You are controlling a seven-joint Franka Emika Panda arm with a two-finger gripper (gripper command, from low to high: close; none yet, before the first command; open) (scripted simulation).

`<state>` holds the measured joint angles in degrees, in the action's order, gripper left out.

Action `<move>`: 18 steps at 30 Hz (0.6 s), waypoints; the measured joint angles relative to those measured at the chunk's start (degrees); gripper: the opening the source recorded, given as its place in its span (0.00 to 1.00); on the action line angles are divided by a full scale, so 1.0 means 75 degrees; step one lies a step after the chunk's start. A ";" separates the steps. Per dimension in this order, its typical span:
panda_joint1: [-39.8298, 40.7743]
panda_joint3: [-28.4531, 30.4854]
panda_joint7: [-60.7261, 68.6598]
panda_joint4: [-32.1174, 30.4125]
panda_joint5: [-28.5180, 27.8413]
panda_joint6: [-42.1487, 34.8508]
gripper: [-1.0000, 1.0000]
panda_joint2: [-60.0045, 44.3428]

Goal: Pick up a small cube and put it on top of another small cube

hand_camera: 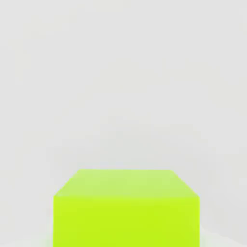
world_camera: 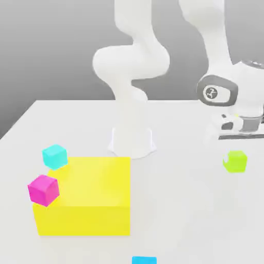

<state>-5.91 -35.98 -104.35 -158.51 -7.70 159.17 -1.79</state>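
Your tool (world_camera: 235,138), right of frame, jaws together on lime-green cube (world_camera: 235,161) below it, apparently lifted off bench (world_camera: 180,206). Cyan cube (world_camera: 54,156) looks likeliest stacking base.

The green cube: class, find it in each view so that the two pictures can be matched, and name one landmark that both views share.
Exterior view: the green cube sits at the exterior view's right, below the arm's hand, far from the yellow block.
Hand view: the green cube is close up, seen against the white table.
Shared landmark: the white table around the cube.
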 joint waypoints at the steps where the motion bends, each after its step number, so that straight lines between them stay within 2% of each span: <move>1: 0.0360 0.0180 -0.0059 0.0096 0.0019 -0.0187 0.00 0.0081; 9: 0.3084 0.1648 -0.0326 0.0901 0.0502 -0.1688 0.00 0.0816; 18: 0.5112 0.3695 -0.0471 0.1668 0.1190 -0.3081 0.00 0.1571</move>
<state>32.43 -8.27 -107.88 -146.00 1.22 136.06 10.00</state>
